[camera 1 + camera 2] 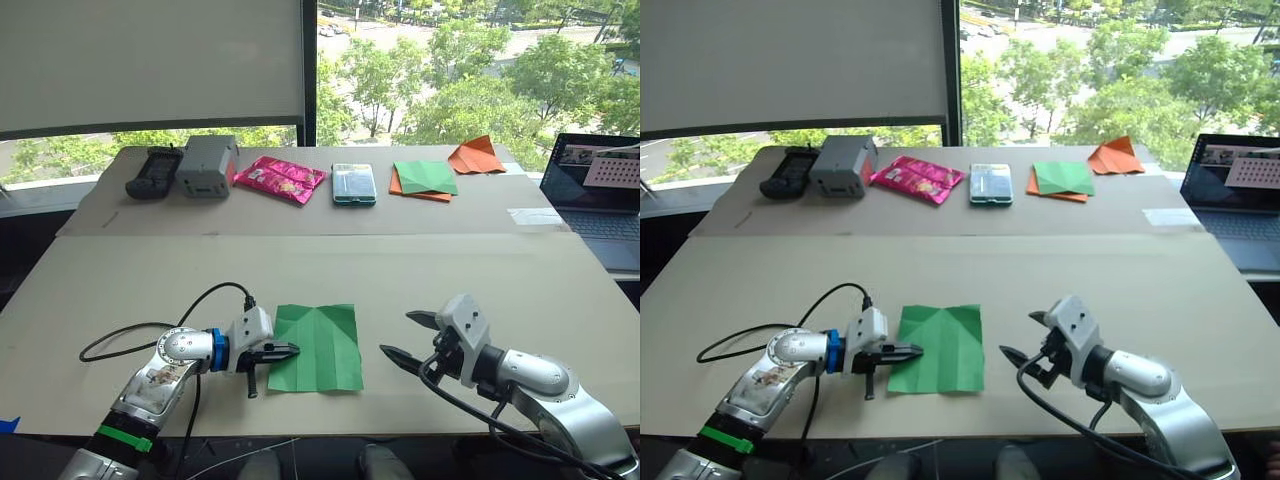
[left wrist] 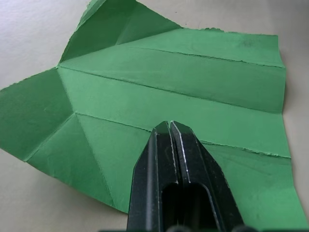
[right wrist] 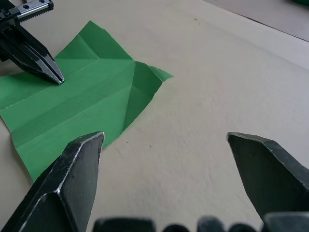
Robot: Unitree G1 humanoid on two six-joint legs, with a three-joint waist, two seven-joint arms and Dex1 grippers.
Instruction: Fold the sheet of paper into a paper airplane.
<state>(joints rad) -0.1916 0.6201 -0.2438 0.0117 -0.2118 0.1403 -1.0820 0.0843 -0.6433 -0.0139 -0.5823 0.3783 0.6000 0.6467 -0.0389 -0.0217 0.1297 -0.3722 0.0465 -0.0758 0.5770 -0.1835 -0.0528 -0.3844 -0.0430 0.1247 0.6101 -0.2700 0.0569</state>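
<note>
Left wrist view looks straight down the left gripper (image 2: 170, 126), whose two black fingers are pressed together with no gap, their tip resting on the sheet of paper (image 2: 193, 92) near its left edge; nothing is clamped between them, so they seem to be pinning or pressing the sheet, not gripping it. The bright green sheet lies nearly flat on the worktop (image 1: 150, 280) between the two arms, near the front edge, opened out, with long creases running its length and diagonal creases at the far end, where one corner curls up slightly. The right gripper (image 1: 402, 339) hovers just off the sheet's right edge, apart from it, its fingers (image 3: 77, 169) spread wide and holding nothing. My reading is that the folding is at an early stage: the creases are there, but no flap is laid over. To do this step well, the left tip should hold the paper down firmly on a crease so it cannot slide, while the right fingers slip low under the free edge and bring it over along the existing line. The paper is thin, so a slow lift matters, or it will buckle off the crease.
</note>
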